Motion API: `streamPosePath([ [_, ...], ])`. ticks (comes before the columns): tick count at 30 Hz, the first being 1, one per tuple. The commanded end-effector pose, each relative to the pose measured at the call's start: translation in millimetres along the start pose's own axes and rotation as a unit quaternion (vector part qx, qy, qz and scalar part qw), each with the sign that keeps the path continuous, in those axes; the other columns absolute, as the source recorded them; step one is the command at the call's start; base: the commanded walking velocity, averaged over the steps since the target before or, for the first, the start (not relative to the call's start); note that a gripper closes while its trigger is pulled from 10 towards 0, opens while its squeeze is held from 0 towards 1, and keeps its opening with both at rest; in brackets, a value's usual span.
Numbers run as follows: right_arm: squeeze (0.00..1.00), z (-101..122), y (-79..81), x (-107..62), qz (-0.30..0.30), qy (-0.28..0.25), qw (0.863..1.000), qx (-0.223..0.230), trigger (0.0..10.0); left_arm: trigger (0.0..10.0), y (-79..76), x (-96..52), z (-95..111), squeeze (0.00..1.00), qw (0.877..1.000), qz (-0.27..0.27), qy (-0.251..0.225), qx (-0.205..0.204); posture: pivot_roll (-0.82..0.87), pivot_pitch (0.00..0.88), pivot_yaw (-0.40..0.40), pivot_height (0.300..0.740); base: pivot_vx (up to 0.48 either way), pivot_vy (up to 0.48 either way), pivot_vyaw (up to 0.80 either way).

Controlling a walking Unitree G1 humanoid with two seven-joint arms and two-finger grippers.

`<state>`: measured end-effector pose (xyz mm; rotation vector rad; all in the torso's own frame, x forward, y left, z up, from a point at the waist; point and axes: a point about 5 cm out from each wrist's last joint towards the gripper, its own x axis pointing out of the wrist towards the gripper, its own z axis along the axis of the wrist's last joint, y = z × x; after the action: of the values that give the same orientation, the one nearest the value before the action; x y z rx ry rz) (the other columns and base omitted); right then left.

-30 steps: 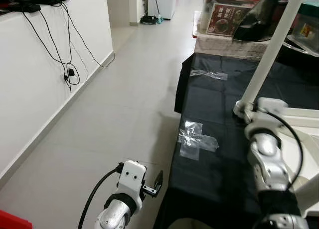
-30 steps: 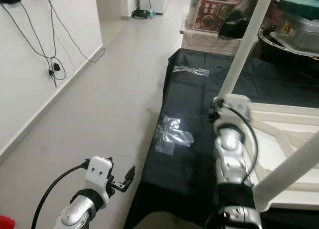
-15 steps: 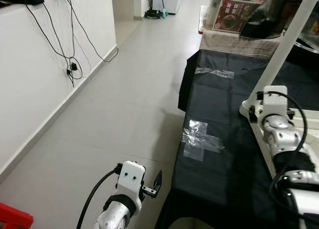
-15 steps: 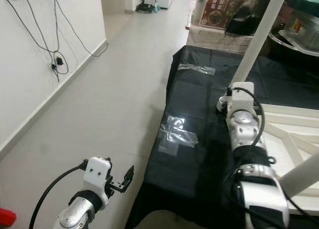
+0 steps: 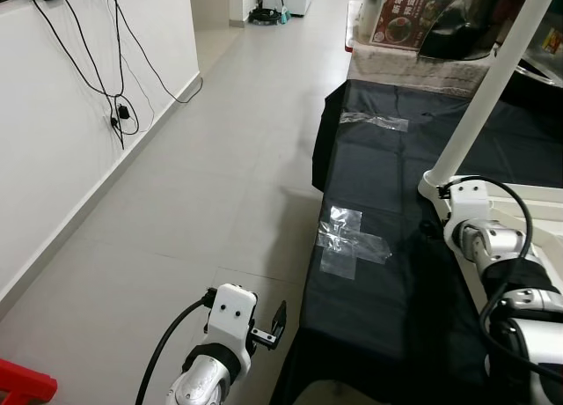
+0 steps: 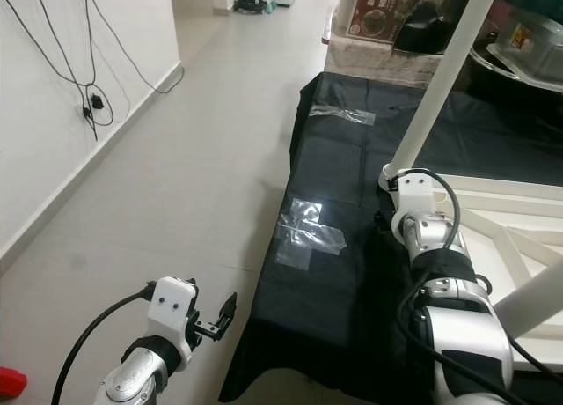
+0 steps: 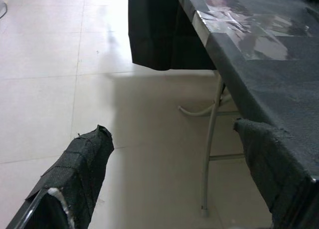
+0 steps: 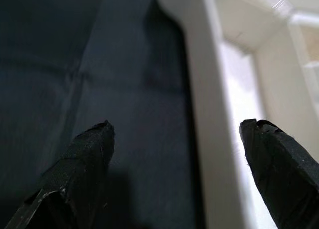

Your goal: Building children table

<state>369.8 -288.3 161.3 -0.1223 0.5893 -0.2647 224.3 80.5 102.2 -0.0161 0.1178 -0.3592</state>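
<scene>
The bench [image 5: 387, 273], draped in black cloth, is seen at three o'clock, and the white children table [image 6: 501, 220] lies upturned on it, one leg [image 5: 479, 92] rising toward one o'clock. The frame edge is being approached by the right jaws [image 8: 182, 154], spread apart; a close onto that rail seems called for next. Only the wrist view reveals this gap. The left jaws [image 7: 174, 174] are held apart, idle, over the floor.

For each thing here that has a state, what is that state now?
White children's table frame: upside down on the cloth, leg up.
White round table leg: attached, leaning.
Black tablecloth: spread, taped down.
Right gripper: open over the frame's edge.
Left gripper: open, empty, above the floor.
</scene>
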Motion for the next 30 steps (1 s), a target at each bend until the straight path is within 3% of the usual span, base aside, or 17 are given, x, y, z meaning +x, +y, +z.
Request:
streamPosePath([
  [1,0.0,-9,-2.6,1.3,0.003,0.028,1.0,0.002,10.0,10.0,-3.5,-1.6,-3,0.0,1.0,-0.004,0.009,-0.007,0.07,0.161,-0.097,0.74,0.0,0.0,0.0],
  [9,0.0,-22,-13.1,1.7,0.002,0.069,0.997,-0.023,10.0,10.0,-3.9,-1.7,-2,0.0,1.0,-0.002,0.008,-0.008,0.06,0.171,-0.103,0.74,0.0,0.0,0.0],
  [13,0.0,-27,-17.3,0.8,0.032,0.098,0.993,-0.05,10.0,10.0,-3.7,-0.6,-2,0.0,1.0,-0.001,0.009,-0.009,0.06,0.175,-0.103,0.74,0.0,0.0,0.0],
  [14,0.0,-29,-18.6,0.5,0.042,0.105,0.992,-0.063,7.6,10.0,-3.9,-0.4,-2,0.0,1.0,-0.001,0.009,-0.009,0.05,0.175,-0.105,0.74,0.0,0.0,0.0],
  [16,0.0,-29,-18.6,0.5,0.042,0.105,0.992,-0.063,7.6,10.0,-3.9,-0.4,-2,0.0,1.0,-0.001,0.009,-0.009,0.05,0.175,-0.105,0.74,0.0,0.0,0.0],
  [17,0.0,-30,-19.8,0.1,0.053,0.112,0.99,-0.072,0.7,10.0,-4.1,-0.2,-2,0.0,1.0,-0.001,0.009,-0.01,0.05,0.177,-0.106,0.74,0.0,0.0,0.0],
  [18,0.0,-32,-20.6,-0.5,0.065,0.119,0.987,-0.08,0.0,10.0,-4.1,0.0,-2,0.0,1.0,-0.001,0.009,-0.01,0.05,0.179,-0.105,0.74,0.0,0.0,0.0],
  [28,0.0,-25,-13.4,-2.2,0.122,0.116,0.981,-0.102,0.0,10.0,-3.5,0.4,-1,0.0,1.0,0.0,0.01,-0.008,0.05,0.18,-0.105,0.74,0.0,0.0,0.0],
  [30,0.0,-16,-0.9,-4.4,0.182,0.102,0.97,-0.122,0.0,10.0,-2.5,0.9,-1,0.0,1.0,0.001,0.01,-0.007,0.05,0.179,-0.102,0.74,0.0,0.0,0.0],
])
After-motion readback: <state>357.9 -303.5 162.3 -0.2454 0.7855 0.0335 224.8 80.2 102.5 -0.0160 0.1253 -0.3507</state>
